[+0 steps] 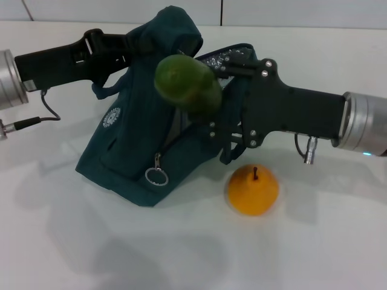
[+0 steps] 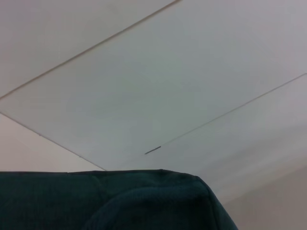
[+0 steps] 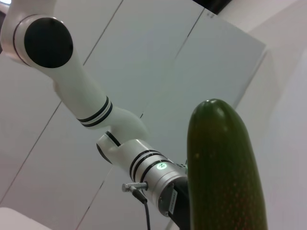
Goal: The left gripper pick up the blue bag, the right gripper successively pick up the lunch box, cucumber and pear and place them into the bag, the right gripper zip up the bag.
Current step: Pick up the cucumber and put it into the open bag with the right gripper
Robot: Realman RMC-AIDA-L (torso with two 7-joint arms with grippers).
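The left gripper (image 1: 130, 45) is clamped on the blue bag (image 1: 142, 145), lifting its far edge off the surface (image 1: 181, 254), while the right gripper (image 1: 208, 99), closed on the cucumber (image 1: 187, 83), holds it at the bag's mouth for release inside; the pear (image 1: 253, 190) waits near right.

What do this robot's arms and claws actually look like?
The left gripper and right gripper are black, angular claws on black housings with small screws, each ending in a silver cuff with a thin cable. The right wrist view shows the left arm's upper links white with black rings.
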